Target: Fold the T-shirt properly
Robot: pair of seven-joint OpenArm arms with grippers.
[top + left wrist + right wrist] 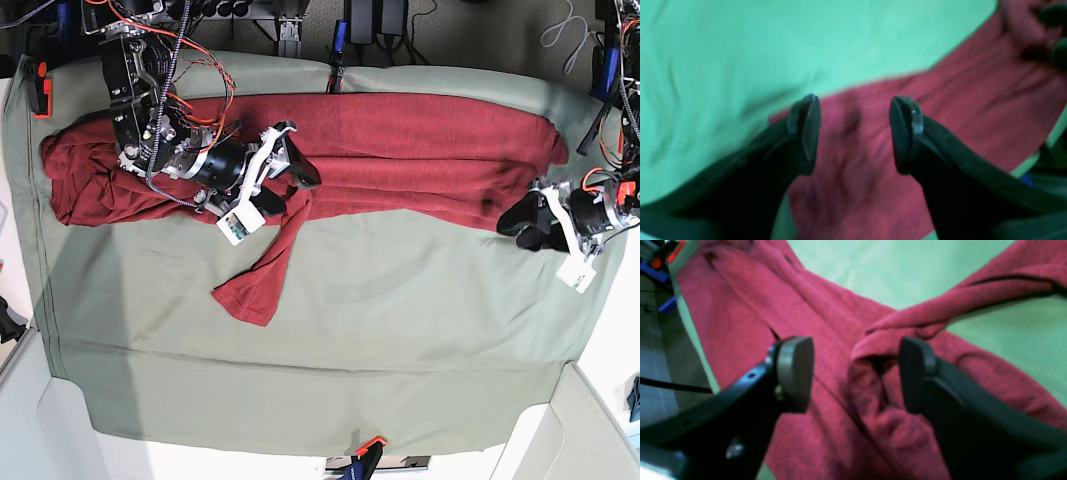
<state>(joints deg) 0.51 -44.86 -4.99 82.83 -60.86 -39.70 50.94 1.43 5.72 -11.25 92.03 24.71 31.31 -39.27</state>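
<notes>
T-shirt [400, 140] along far edge, green table cloth [400, 330] beneath

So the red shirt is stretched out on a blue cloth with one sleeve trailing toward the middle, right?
Not quite. The cloth under the shirt is sage green, not blue, as the base view shows. The rest holds: the shirt lies stretched along the far edge, and one sleeve trails toward the middle.

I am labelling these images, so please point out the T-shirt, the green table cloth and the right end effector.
T-shirt [420, 140]: base view, on the flat body panel.
Green table cloth [400, 330]: base view, on a bare part below the shirt.
Right end effector [857, 373]: right wrist view, midway between its open fingertips.
</notes>
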